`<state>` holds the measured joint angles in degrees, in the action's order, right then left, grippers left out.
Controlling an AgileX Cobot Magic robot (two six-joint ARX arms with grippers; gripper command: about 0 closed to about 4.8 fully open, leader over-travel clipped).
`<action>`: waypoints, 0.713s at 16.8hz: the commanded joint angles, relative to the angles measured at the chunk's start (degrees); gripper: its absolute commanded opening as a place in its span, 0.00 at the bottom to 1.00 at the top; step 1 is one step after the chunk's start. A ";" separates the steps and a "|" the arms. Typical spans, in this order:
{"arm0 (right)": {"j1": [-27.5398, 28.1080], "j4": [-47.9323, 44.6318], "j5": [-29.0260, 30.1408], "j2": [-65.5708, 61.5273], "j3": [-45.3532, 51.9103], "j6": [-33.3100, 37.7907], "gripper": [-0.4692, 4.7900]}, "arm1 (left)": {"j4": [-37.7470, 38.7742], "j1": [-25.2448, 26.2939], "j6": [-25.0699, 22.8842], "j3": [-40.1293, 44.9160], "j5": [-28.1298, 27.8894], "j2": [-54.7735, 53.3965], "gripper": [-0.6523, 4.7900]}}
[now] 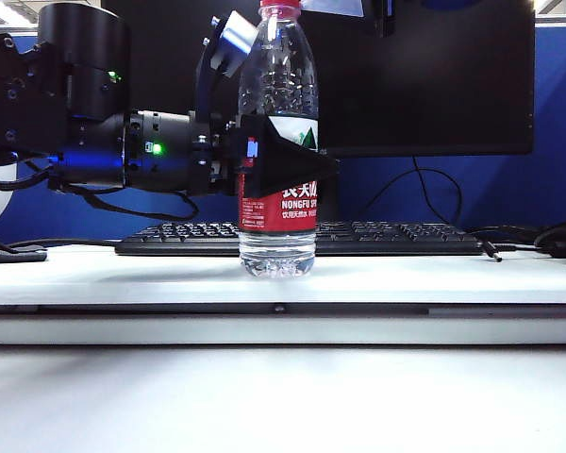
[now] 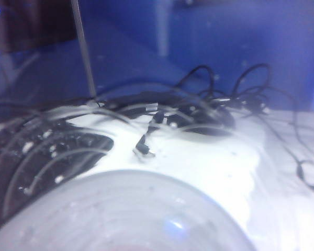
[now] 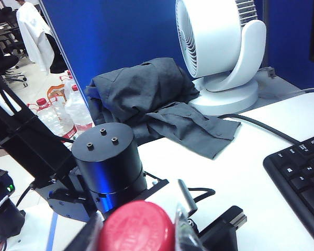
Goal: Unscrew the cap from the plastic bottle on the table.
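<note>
A: The fingers of our left gripper (image 1: 288, 165) are clamped around the middle of the plastic bottle (image 1: 278, 142), across the top of its red label. One dark triangular finger lies across the front of the body in the exterior view. The left wrist view agrees: the clear ribbed wall of the bottle fills the near part of the picture.

B: And our right gripper (image 3: 138, 232)?

A: Up at the cap (image 3: 137, 226). In the right wrist view the red cap sits between its fingers (image 3: 184, 201), one showing on each side. Whether they are pressing on it or only bracketing it, we cannot tell. In the exterior view the fingers of that arm are out of sight above the frame.

B: Where does the bottle stand?

A: Upright on the bench (image 1: 434, 278), near the front edge of the raised ledge and roughly midway along it, just in front of the black keyboard (image 1: 387, 236).

B: So how far along are we?

A: We judge the steadying hold is done and the right gripper is in place at the top. The cap is still on the neck; we see no gap under it. Left to do: grip it firmly, twist it loose, lift it clear.
</note>
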<state>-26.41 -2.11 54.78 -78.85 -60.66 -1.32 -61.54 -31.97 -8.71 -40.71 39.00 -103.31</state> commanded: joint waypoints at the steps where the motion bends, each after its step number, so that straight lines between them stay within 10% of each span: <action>1: -1.14 4.81 -0.33 -0.52 0.50 1.62 0.51 | 1.05 0.26 2.10 -0.57 -3.06 0.00 0.66; 12: -11.89 -0.42 -44.57 4.76 0.48 3.21 0.58 | 1.05 0.26 2.12 -0.57 -5.75 0.00 0.66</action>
<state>-36.67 -0.36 15.42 -74.22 -60.10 1.50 -60.62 -31.66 -6.42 -41.19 33.36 -103.31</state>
